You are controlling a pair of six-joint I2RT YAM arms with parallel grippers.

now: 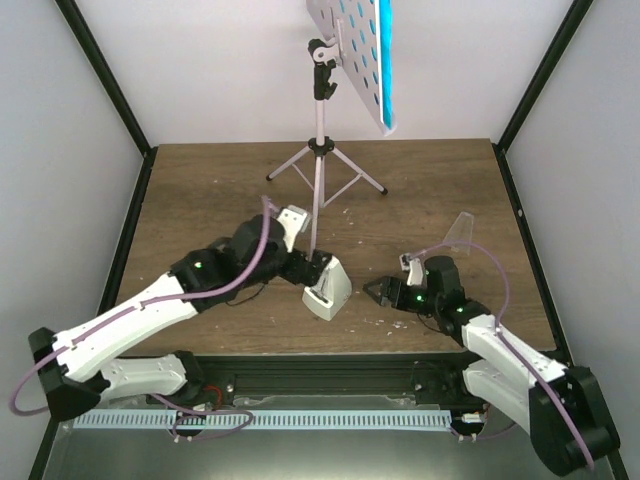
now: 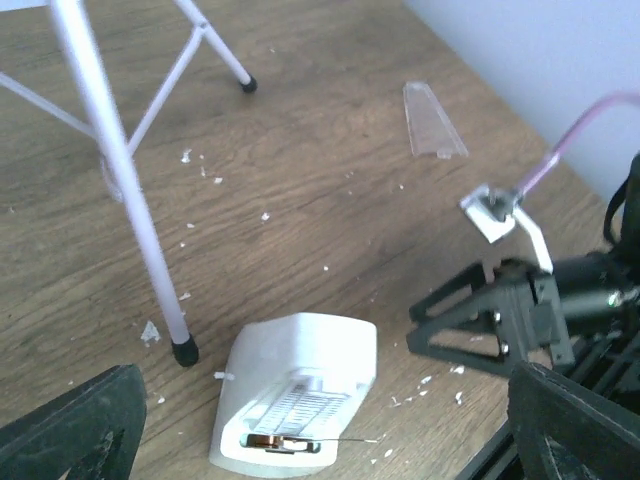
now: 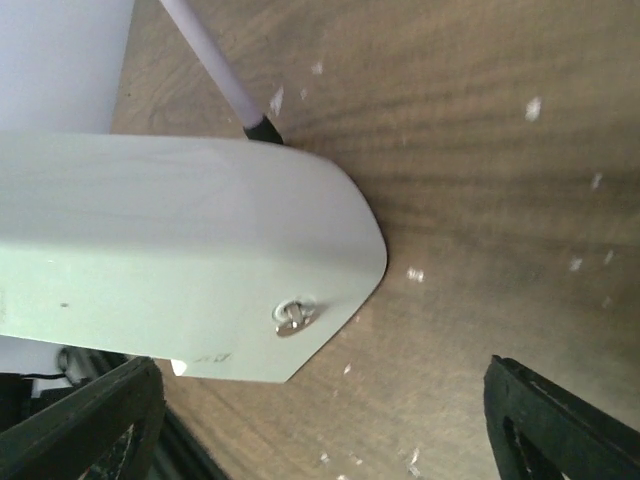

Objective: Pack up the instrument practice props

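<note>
The white metronome (image 1: 328,288) stands upright on the wood table between my two grippers, its open face and pendulum turned to the front. My left gripper (image 1: 316,266) hovers just above it, open and holding nothing (image 2: 325,440). From the right, my right gripper (image 1: 383,293) points at the metronome with its jaws open and empty (image 3: 320,425). In the right wrist view the metronome's flat side with the winding key (image 3: 293,315) fills the left. The pale music stand (image 1: 320,150) stands at the back on its tripod. The teal booklet (image 1: 385,60) rests on its perforated desk.
A clear plastic cover (image 1: 462,228) lies on the table right of centre, behind my right arm (image 2: 432,120). One tripod leg's foot (image 2: 183,350) sits close to the metronome. Small white flecks litter the wood. Black frame posts and white walls enclose the table.
</note>
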